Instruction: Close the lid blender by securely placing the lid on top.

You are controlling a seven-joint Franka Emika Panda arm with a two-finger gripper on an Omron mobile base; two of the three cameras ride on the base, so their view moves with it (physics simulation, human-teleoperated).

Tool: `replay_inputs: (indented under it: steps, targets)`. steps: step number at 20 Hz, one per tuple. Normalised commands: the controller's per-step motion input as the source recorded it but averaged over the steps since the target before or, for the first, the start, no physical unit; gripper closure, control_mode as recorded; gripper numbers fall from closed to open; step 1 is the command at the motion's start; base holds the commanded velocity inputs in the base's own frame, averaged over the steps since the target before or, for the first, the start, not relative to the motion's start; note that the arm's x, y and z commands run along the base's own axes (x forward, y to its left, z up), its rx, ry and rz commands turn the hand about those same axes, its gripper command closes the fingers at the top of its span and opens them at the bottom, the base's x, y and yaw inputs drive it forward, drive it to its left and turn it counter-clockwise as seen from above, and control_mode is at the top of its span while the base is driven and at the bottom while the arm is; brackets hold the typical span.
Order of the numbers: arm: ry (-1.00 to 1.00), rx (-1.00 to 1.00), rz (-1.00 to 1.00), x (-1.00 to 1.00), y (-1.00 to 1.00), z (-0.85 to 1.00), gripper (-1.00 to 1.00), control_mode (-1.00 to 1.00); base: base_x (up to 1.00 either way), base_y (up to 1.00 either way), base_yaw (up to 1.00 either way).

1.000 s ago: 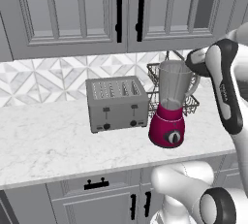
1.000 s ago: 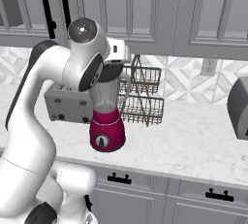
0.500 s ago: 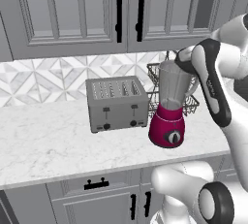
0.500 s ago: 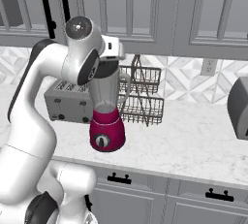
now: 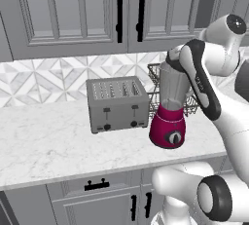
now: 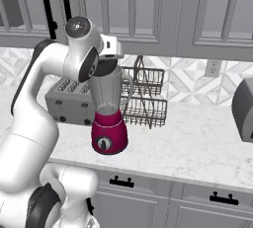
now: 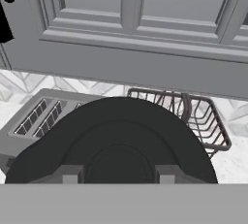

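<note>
Now the gripper [image 6: 106, 66], pinching the lid [image 7: 116, 145], had moved left over the blender [image 5: 169, 107] jar, toaster [image 5: 116, 103] at nine o'clock; seating looked near

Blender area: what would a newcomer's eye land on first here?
The magenta-based blender stands near the counter's front edge, and the white arm bends over its jar top. In the hand view, the black lid looms large right in front of the pincer. Behind stand a grey toaster and a wire rack.
</note>
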Motion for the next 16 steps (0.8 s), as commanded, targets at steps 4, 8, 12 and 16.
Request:
replay_inputs:
  steps: [4,8,12,16]
  targets:
    - [0.0,0.0,0.0,0.25,0.03,0.0,1.0,-1.0,0.0,0.0,0.0]
    - [0.0,0.0,0.0,0.18,0.0,0.0,1.0,-1.0,0.0,0.0,0.0]
    - [0.0,0.0,0.0,0.19,0.0,0.0,1.0,-1.0,0.0,0.0,0.0]
    - [0.0,0.0,0.0,0.17,0.0,-0.04,1.0,-1.0,0.0,0.0,0.0]
